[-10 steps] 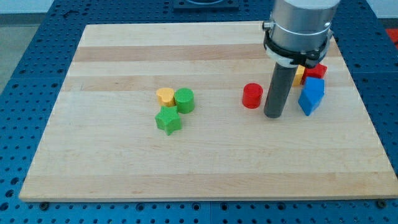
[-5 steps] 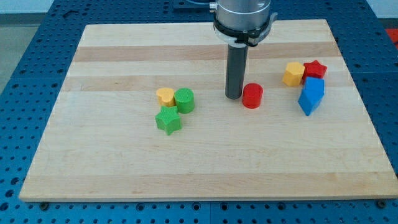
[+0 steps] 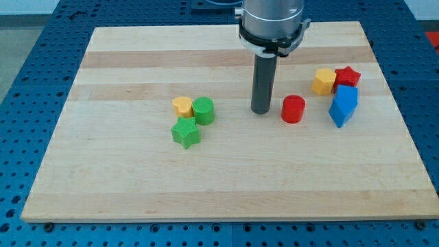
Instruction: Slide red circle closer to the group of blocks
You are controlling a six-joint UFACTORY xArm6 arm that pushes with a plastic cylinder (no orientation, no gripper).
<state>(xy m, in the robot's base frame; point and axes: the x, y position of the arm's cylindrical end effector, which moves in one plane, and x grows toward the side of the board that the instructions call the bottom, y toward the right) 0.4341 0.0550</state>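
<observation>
The red circle stands on the wooden board, right of centre. My tip rests on the board just left of it, with a small gap between them. To the red circle's right is a group of a yellow block, a red star and two blue blocks. The red circle sits a short way left of the blue blocks.
A second cluster lies left of centre: a yellow heart, a green circle and a green star. The board lies on a blue perforated table.
My tip went from the right of the red circle round to its left. The red circle has since slid right, toward the yellow, red and blue group.
</observation>
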